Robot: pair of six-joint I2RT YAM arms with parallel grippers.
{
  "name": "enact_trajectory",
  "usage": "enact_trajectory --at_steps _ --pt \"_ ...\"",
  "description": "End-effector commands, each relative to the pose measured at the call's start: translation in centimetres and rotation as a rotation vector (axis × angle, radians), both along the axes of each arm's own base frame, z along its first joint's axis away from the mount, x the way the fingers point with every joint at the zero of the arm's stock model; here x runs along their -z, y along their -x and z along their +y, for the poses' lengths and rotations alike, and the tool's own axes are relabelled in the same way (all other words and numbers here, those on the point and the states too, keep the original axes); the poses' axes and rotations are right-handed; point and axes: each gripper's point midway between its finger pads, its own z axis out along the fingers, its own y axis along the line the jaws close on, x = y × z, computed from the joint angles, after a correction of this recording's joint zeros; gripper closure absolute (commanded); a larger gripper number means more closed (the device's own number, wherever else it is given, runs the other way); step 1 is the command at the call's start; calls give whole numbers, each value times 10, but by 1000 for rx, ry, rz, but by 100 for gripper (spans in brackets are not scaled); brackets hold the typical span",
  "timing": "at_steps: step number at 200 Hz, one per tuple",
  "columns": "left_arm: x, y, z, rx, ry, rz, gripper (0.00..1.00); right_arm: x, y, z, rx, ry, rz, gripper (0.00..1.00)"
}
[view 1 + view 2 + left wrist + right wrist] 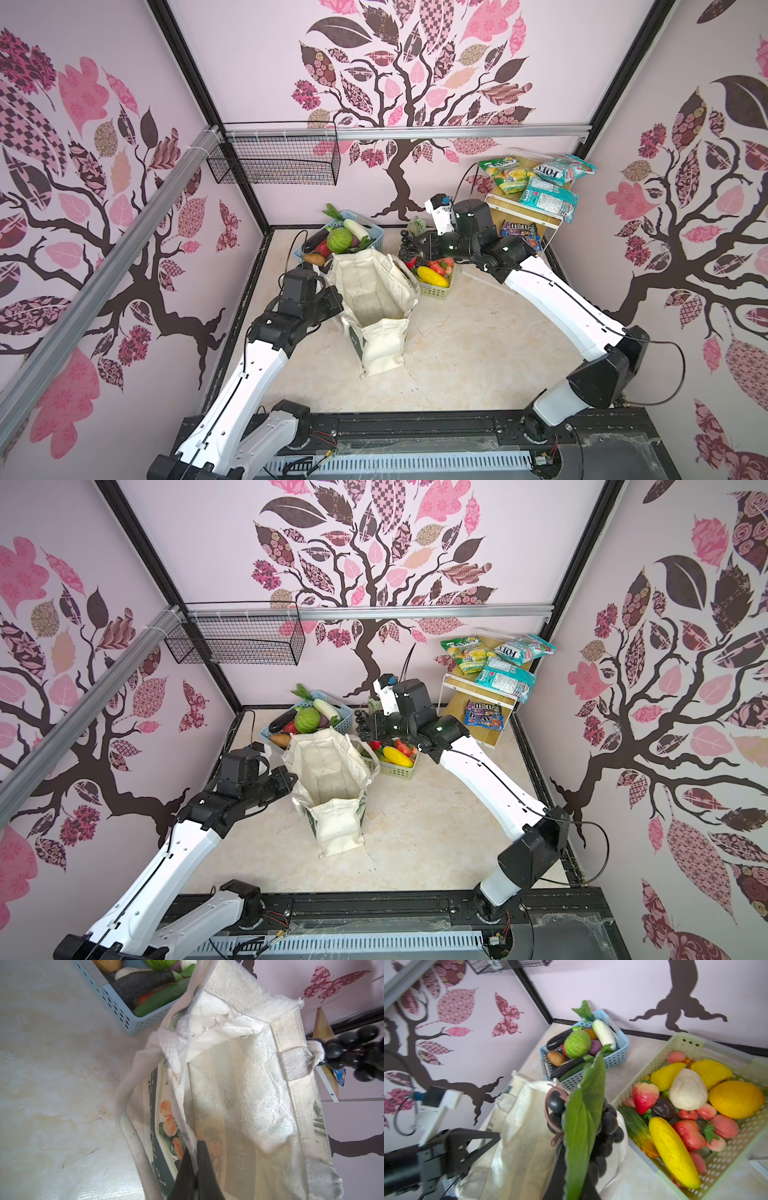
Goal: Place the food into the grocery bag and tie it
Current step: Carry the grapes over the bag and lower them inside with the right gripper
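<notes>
Left gripper (195,1147) pinches the grocery bag (384,349) rim; mouth gapes open.

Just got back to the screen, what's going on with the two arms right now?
The left gripper is shut on the rim of the grocery bag on its own side, holding the mouth open. The right gripper is shut on the dark grape bunch, holding it by the bag's far rim, between the blue basket and the pale green basket. The grapes are not in yet, and the bag looks empty inside.

top views: high, looking down | wrists: close | shared: grocery bag (384,349)
</notes>
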Motion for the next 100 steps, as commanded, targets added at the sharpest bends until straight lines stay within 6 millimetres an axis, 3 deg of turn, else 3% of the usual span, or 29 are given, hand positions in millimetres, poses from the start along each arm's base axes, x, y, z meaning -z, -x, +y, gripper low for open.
enact_trajectory --at_steps 1,50,76,100 --pt "-6 -2 -3 24 -2 -19 98 -41 30 8 -66 -17 -102 98" --pt "-6 -1 -4 30 4 -17 98 -53 69 37 -164 -24 -137 99" --pt "-5 -1 -4 30 7 -17 98 -42 86 53 -215 -7 -121 99" --pt "-7 0 -4 32 11 -22 98 -20 95 65 -257 2 -72 99"
